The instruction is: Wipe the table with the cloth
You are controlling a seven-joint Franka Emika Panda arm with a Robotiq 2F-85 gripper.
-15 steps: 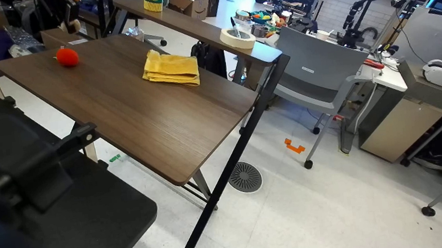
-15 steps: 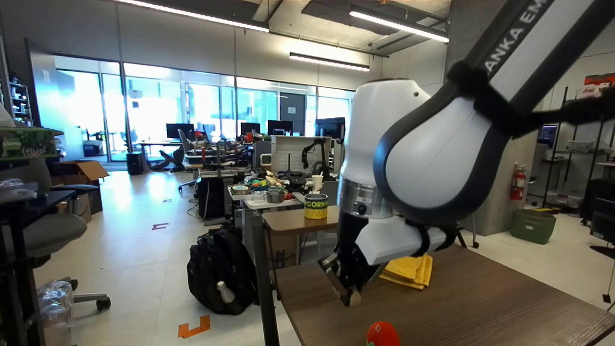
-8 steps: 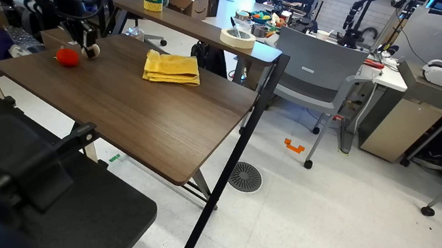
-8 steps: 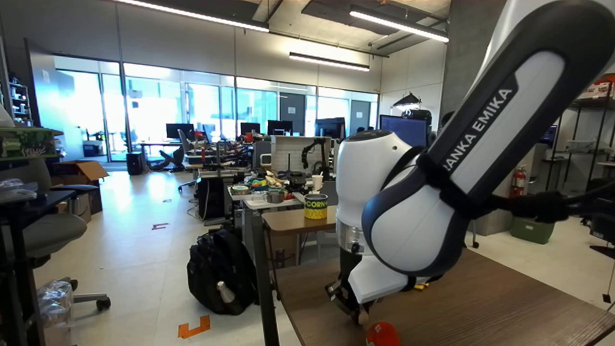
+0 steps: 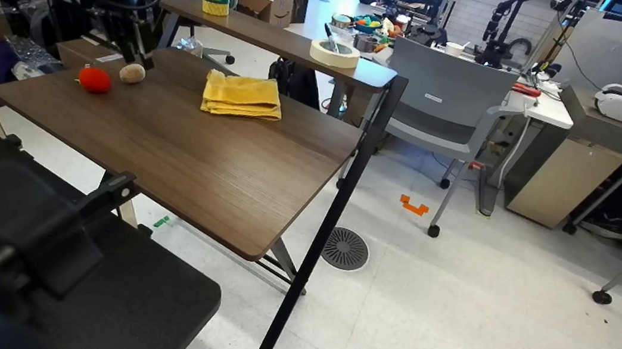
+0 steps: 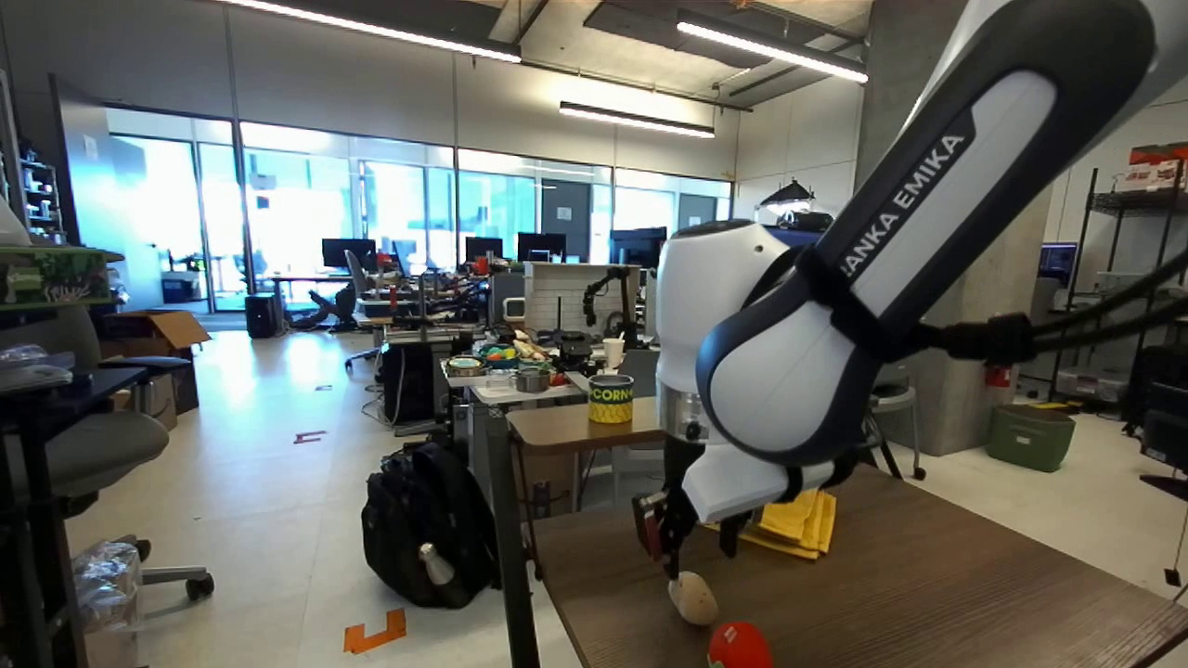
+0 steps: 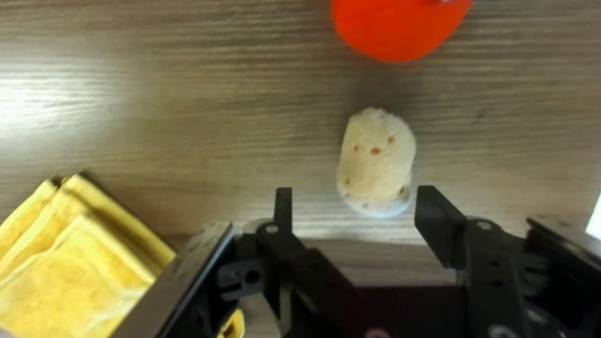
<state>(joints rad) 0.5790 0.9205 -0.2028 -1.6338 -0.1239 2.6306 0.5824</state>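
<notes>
The folded yellow cloth (image 5: 240, 96) lies on the brown table (image 5: 189, 160), shown also in an exterior view (image 6: 806, 524) behind my wrist. In the wrist view the cloth (image 7: 70, 277) sits low on the left, outside the jaws. My gripper (image 7: 354, 204) is open above the table, its fingers wide apart. A small beige speckled ball (image 7: 375, 162) lies just beyond the fingertips, with a gap on each side. Beside that is the red ball (image 7: 399, 28); both balls show in both exterior views. In an exterior view the gripper (image 6: 701, 558) hangs just above the beige ball (image 6: 694, 601).
A corn can (image 5: 215, 1) and a tape roll (image 5: 334, 54) holding a pen stand on a narrow raised board (image 5: 274, 35) along the table's side. A black post (image 5: 320, 245) rises by the table's end. A backpack (image 6: 427, 529) rests on the floor nearby.
The gripper came down with the beige ball held, beside the red ball. Since half a second ago it has opened, let the ball go and lifted slightly. The cloth has not moved.
</notes>
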